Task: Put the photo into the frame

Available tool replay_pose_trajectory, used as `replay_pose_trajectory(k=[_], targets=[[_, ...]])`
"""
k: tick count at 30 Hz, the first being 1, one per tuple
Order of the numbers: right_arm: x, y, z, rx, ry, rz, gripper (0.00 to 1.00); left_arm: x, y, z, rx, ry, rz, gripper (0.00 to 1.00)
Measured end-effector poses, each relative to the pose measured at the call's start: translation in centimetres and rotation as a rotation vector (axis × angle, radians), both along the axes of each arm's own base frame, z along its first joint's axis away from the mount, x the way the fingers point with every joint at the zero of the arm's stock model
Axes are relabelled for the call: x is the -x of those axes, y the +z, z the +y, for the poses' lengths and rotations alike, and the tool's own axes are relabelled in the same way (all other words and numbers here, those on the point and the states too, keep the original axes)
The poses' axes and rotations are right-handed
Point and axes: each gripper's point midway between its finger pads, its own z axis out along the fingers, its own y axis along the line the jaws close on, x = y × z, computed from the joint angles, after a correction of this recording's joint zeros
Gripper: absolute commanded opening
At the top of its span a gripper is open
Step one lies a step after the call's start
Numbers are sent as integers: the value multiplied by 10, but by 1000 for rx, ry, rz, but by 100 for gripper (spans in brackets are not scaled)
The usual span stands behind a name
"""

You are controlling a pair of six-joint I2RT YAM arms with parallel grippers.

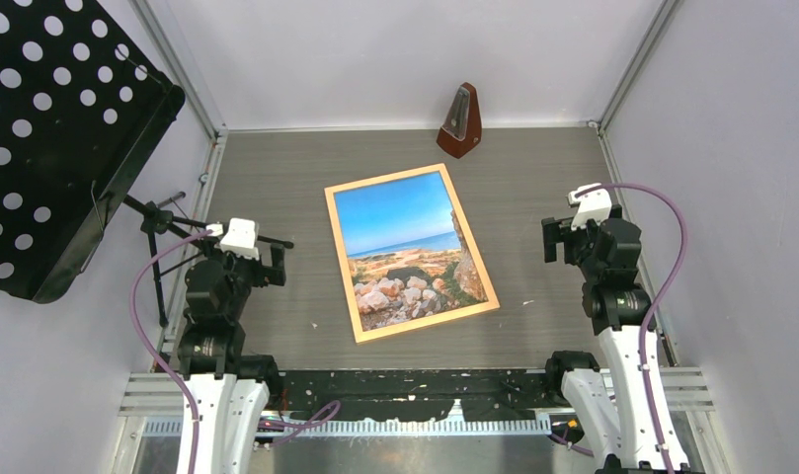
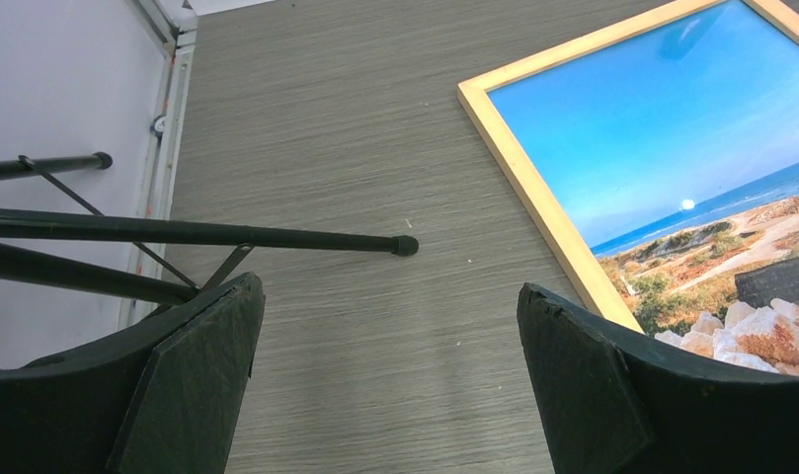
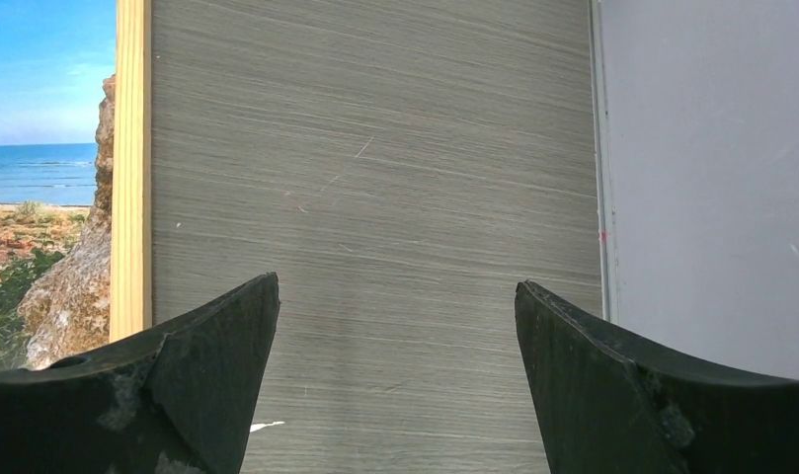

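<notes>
The photo point(image 1: 405, 247) of blue sky, sea and pale boulders lies face up inside the light wood frame point(image 1: 339, 265), flat on the table's middle. In the left wrist view the photo point(image 2: 672, 128) and the frame's edge point(image 2: 533, 188) show at the right; in the right wrist view the photo point(image 3: 39, 148) and the frame's edge point(image 3: 131, 168) show at the left. My left gripper point(image 1: 273, 259) is open and empty, left of the frame; it also shows in its wrist view point(image 2: 390, 365). My right gripper point(image 1: 551, 239) is open and empty, right of the frame; it also shows in its wrist view point(image 3: 397, 365).
A brown metronome point(image 1: 461, 121) stands at the back of the table. A black perforated music stand point(image 1: 49, 128) hangs over the left side, its tripod legs point(image 2: 227, 235) reaching onto the table near my left gripper. White walls close in both sides.
</notes>
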Motion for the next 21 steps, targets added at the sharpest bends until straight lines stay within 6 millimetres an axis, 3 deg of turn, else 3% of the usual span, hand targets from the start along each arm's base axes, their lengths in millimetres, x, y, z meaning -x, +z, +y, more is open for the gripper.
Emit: replay_pose_trajectory(k=[21], targets=[[5, 5, 0, 6, 3, -30, 95, -4, -8, 2, 6, 3, 38, 100]])
